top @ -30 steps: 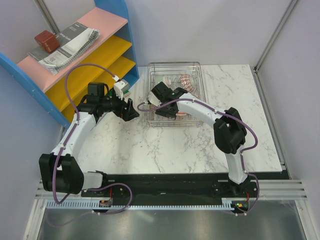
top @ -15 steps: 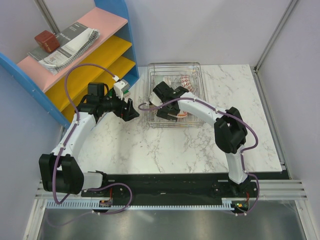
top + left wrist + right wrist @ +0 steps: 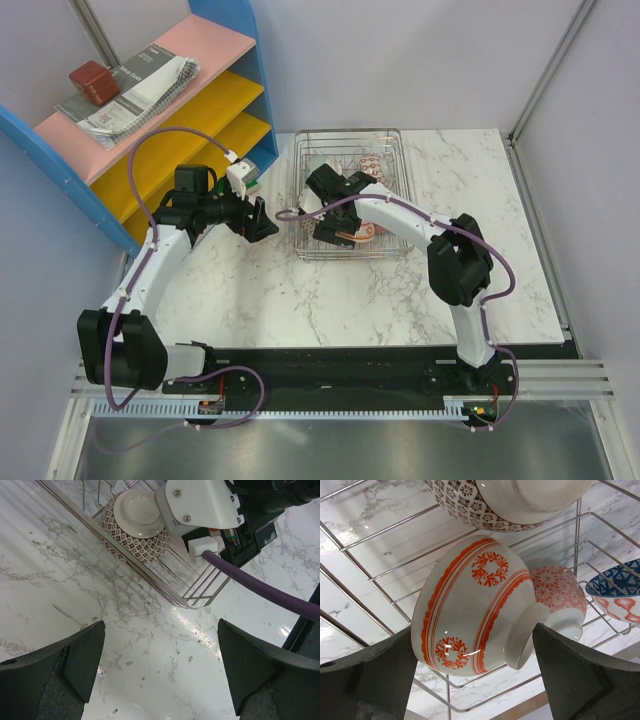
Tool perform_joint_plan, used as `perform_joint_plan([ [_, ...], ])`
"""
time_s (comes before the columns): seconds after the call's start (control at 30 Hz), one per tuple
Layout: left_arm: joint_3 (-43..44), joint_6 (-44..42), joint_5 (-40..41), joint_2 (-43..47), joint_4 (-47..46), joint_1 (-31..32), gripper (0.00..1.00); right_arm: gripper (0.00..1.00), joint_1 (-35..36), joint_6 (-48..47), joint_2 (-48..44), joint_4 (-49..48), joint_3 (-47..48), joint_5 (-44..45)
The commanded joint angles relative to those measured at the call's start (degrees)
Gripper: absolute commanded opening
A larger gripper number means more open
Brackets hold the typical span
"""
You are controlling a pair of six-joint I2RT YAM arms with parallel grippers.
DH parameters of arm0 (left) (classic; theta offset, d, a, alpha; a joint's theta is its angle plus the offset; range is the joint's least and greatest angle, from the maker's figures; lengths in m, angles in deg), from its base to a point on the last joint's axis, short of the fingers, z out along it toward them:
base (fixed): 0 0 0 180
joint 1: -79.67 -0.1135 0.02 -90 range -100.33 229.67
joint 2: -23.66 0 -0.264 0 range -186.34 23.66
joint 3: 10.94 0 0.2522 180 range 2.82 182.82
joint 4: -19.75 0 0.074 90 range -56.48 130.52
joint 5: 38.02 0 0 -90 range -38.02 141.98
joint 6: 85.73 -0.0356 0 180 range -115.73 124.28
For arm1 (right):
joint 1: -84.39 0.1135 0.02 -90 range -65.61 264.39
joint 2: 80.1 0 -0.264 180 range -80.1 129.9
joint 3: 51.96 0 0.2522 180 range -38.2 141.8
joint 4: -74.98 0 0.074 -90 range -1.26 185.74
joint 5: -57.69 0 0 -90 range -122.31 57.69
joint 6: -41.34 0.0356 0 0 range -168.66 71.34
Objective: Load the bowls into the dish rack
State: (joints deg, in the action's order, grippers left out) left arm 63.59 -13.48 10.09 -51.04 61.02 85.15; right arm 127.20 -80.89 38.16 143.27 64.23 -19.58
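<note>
No text, label, brand, number or sign can be read in any of the views. Print is seen on the cover of the spiral-bound booklet (image 3: 140, 88) that lies on the pink shelf (image 3: 207, 44), but it is too small to be made out. On the red-orange floral bowl (image 3: 470, 610) and the dark patterned bowl (image 3: 131, 544) only ornament is shown, not lettering.

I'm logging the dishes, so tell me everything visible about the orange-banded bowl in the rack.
The orange-banded bowl is glossy cream ceramic with red-orange stripes and floral wreaths. It lies tilted on its side on the dish rack wires, foot ring toward the pink patterned bowl, beside a brown patterned bowl. The open right gripper flanks it; contact is unclear.
</note>
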Motion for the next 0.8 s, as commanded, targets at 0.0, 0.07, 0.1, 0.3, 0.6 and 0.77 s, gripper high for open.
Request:
perform_joint_plan([
  [0.0,0.66,-1.75,0.49,1.13,-1.49,-0.38,1.0,0.98,0.7,-0.03,1.36,6.29,3.03,-4.64],
  [0.07,0.66,-1.75,0.49,0.96,-1.49,-0.38,1.0,0.98,0.61,-0.29,1.45,7.09,3.74,-5.69],
  [0.1,0.75,-1.75,0.49,0.78,-1.49,-0.38,1.0,0.98,0.44,-0.29,1.62,7.44,4.61,-6.14],
  [0.3,0.75,-1.84,0.32,0.69,-1.32,-0.38,1.0,0.98,-0.97,-0.29,2.77,9.37,8.39,-9.91],
  [0.6,0.57,-2.02,0.32,0.78,-1.14,-0.38,1.0,0.98,-2.99,-0.55,3.91,10.6,9.19,-15.27],
  [0.77,0.75,-2.1,0.49,0.69,-1.05,-0.38,1.0,0.98,-3.26,-0.56,3.82,11.13,9.45,-16.42],
])
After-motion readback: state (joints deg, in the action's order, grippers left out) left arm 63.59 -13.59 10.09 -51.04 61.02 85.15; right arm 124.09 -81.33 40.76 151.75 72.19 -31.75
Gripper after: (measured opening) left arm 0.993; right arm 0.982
